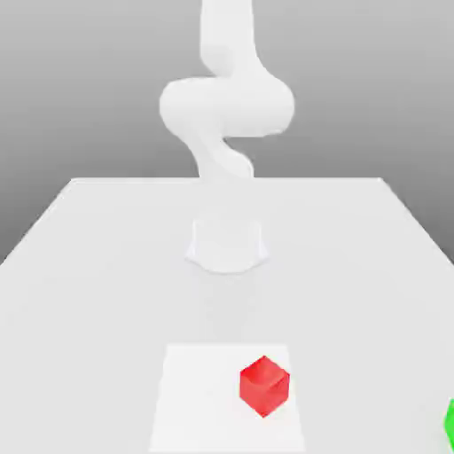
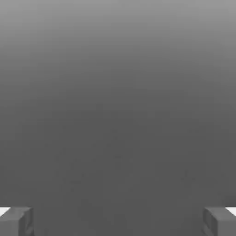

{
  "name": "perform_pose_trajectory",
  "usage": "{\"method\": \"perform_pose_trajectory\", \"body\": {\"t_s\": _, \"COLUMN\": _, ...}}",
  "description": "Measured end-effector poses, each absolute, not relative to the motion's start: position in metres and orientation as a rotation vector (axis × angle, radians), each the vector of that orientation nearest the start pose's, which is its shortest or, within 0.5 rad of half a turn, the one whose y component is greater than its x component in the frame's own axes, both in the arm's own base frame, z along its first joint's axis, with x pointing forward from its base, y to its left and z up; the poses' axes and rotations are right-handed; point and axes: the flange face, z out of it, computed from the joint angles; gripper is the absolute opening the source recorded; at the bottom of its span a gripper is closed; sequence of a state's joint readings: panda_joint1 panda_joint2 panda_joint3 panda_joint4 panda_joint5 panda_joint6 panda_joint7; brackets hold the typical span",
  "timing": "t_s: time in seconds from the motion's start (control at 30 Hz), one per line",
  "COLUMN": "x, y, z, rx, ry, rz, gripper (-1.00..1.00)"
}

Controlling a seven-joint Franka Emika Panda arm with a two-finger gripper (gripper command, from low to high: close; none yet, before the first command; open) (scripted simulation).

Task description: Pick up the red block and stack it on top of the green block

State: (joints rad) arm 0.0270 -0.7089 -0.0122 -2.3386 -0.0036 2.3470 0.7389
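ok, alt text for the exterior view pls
A red block sits on a white table, on a paler square patch. A green block is cut off at the exterior view's right edge, apart from it. A white robot arm rises behind.

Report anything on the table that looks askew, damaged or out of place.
Nothing damaged or spilled. The small bright red cube sits on the white table, turned corner-on in the exterior view. The small bright green block sits apart, cut off at the exterior view's right edge.

white table (image 1: pixel 372 266) (red block (image 1: pixel 264 385), green block (image 1: pixel 450 422))
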Motion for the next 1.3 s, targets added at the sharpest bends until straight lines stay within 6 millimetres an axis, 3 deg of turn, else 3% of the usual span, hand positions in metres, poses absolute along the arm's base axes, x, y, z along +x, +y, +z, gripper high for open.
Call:
{"method": "perform_pose_trajectory", "body": {"t_s": 0.17, "x": 0.435, "y": 0.017, "z": 0.558, "rx": -2.745, "ry": 0.794, "rz": -0.752, "gripper": 0.0}}
{"method": "perform_pose_trajectory", "body": {"t_s": 0.33, "x": 0.459, "y": 0.031, "z": 0.449, "rx": -2.91, "ry": 0.605, "rz": -0.546, "gripper": 0.0}}
{"method": "perform_pose_trajectory", "body": {"t_s": 0.47, "x": 0.458, "y": 0.041, "z": 0.362, "rx": -3.015, "ry": 0.438, "rz": -0.367, "gripper": 0.0}}
{"method": "perform_pose_trajectory", "body": {"t_s": 0.63, "x": 0.435, "y": 0.052, "z": 0.259, "rx": -3.11, "ry": 0.205, "rz": -0.13, "gripper": 0.0}}
{"method": "perform_pose_trajectory", "body": {"t_s": 0.77, "x": 0.417, "y": 0.053, "z": 0.197, "rx": -3.139, "ry": 0.096, "rz": -0.01, "gripper": 0.0}}
{"method": "perform_pose_trajectory", "body": {"t_s": 0.87, "x": 0.416, "y": 0.053, "z": 0.162, "rx": -3.141, "ry": 0.089, "rz": -0.002, "gripper": 0.0}}
{"method": "perform_pose_trajectory", "body": {"t_s": 0.9, "x": 0.415, "y": 0.053, "z": 0.151, "rx": -3.14, "ry": 0.089, "rz": -0.001, "gripper": -1.0}}
{"method": "perform_pose_trajectory", "body": {"t_s": 1.13, "x": 0.415, "y": 0.053, "z": 0.148, "rx": -3.141, "ry": 0.089, "rz": 0.002, "gripper": -1.0}}
{"method": "perform_pose_trajectory", "body": {"t_s": 1.3, "x": 0.415, "y": 0.053, "z": 0.195, "rx": -3.141, "ry": 0.088, "rz": 0.002, "gripper": -1.0}}
